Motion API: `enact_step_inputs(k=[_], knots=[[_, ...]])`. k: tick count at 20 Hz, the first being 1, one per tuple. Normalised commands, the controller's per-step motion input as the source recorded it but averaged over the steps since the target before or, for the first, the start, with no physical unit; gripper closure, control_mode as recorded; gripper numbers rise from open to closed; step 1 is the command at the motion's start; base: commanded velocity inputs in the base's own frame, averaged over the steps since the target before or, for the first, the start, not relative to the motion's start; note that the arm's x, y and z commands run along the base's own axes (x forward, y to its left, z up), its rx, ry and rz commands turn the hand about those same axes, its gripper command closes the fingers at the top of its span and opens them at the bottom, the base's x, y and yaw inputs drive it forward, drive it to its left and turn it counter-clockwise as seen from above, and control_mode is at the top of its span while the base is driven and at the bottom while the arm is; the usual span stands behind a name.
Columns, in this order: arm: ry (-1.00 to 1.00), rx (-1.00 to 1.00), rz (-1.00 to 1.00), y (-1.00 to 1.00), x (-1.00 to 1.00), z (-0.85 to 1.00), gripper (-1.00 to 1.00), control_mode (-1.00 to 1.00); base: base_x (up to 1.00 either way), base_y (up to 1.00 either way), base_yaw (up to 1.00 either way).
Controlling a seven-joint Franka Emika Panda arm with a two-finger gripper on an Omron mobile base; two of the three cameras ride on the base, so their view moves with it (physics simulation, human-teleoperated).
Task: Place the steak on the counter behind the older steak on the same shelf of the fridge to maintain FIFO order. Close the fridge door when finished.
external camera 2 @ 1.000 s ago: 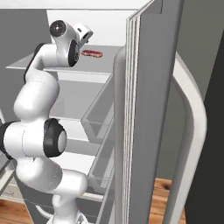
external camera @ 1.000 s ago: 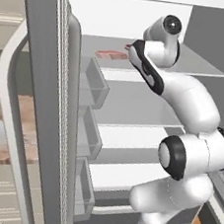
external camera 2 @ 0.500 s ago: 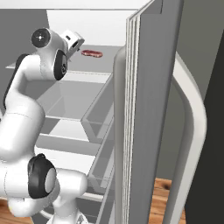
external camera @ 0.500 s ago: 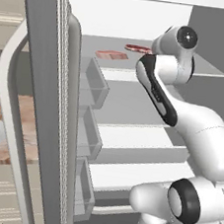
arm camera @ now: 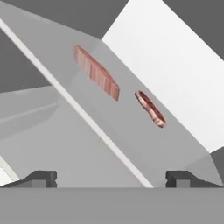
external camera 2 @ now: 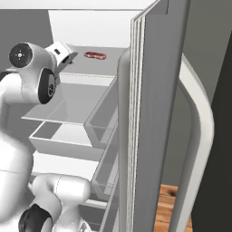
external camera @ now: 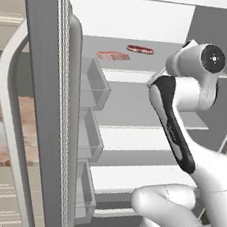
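Resting on the shelf (external camera: 141, 71), the steak (external camera: 140, 49) lies deeper in the fridge (external camera: 41, 101) than the older steak (external camera: 113, 55), apart from it. Placement appears complete. The hand (arm camera: 111, 177) is spread wide, holding nothing, short of the shelf's front edge. Remaining: closing the door.

steak (external camera: 140, 49) behind older steak (external camera: 113, 55), apart, both on top fridge shelf (external camera: 157, 60)
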Motion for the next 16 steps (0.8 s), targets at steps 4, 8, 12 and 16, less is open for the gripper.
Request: enact_step_inputs(k=[4,8,12,16], knots=[[0.01,0.02,0.0,0.0,-0.96,-0.01,-1.0,-1.0,0.0,0.0,0.0],[0.04,0.01,0.0,0.0,-0.83,-0.02,-1.0,-1.0,0.0,0.0,0.0],[0.09,0.0,0.0,0.0,-0.75,-0.17,-1.0,-1.0,0.0,0.0,0.0],[0.11,0.1,0.0,0.0,-0.88,-0.15,-1.0,-1.0,0.0,0.0,0.0]])
